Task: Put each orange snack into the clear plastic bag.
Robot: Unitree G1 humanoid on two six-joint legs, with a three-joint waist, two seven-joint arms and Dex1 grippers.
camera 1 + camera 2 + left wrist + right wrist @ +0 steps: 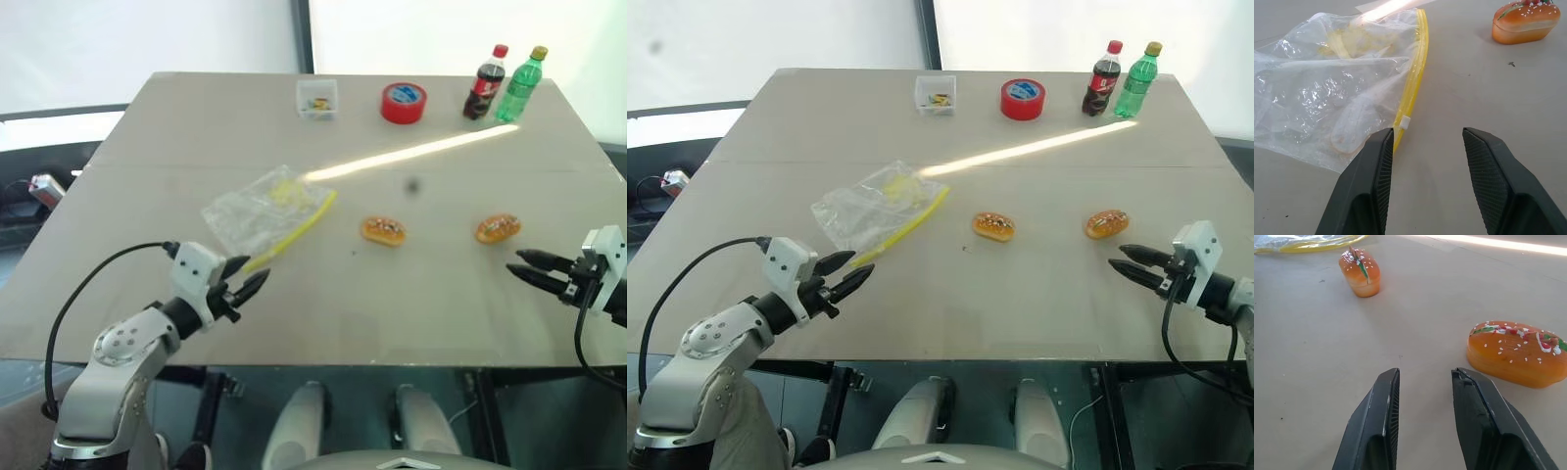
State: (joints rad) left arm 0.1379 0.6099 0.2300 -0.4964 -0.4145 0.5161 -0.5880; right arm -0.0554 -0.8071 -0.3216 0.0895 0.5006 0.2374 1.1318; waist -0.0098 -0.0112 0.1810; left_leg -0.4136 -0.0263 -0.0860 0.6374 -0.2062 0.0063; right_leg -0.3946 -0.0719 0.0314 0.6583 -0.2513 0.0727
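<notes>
Two orange snacks lie on the table: one (383,230) near the middle, the other (498,228) to its right. The clear plastic bag (260,211) with a yellow zip strip lies flat left of them. My left gripper (247,277) hovers open just in front of the bag's near end, empty; its wrist view shows the bag (1332,88) ahead and the middle snack (1526,22) beyond. My right gripper (523,266) is open and empty, a little in front of the right snack (1517,352); the middle snack (1359,271) is farther off.
At the table's far edge stand a small clear box (317,98), a red tape roll (403,102), a dark cola bottle (485,82) and a green bottle (520,84). A bright sun stripe (411,152) crosses the tabletop.
</notes>
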